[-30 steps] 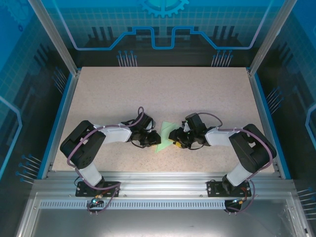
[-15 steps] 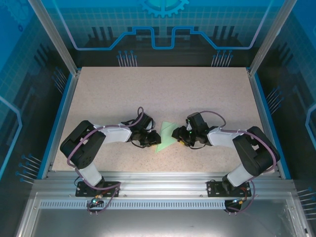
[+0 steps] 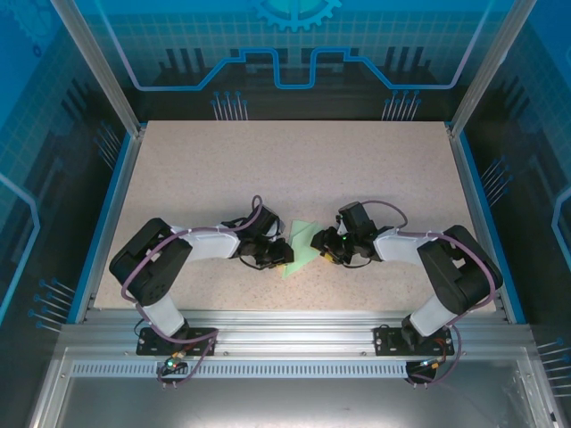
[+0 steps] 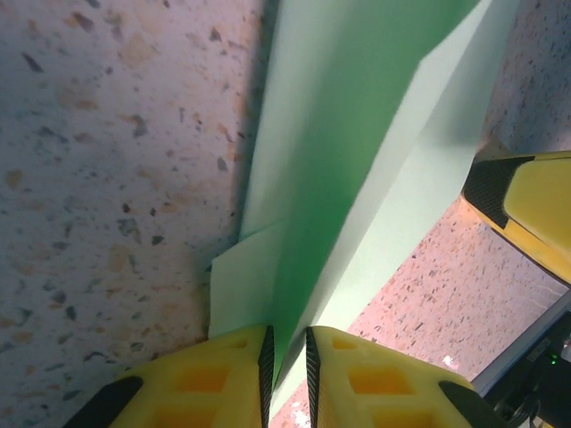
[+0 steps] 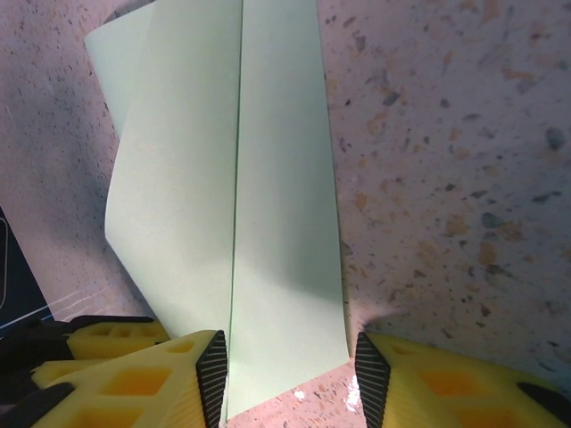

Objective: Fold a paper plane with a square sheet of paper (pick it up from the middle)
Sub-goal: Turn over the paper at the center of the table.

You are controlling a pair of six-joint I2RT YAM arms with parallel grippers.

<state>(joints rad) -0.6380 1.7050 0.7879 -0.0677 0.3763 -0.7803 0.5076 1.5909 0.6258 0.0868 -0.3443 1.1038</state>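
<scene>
Top view gives just a green wedge of the sheet of paper (image 3: 300, 248) on the tabletop (image 3: 294, 169) between both sets of fingers, wrist cams add: left fingers (image 4: 214, 379) nearly closed, around its raised fold, right fingers (image 5: 152, 379) half-spread, straddling its creased end, shifted slightly since a second ago.

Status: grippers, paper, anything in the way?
Left gripper nearly shut around paper. Right gripper open, straddling it. Paper creased lengthwise, one flap lifted. Nothing blocking.
</scene>
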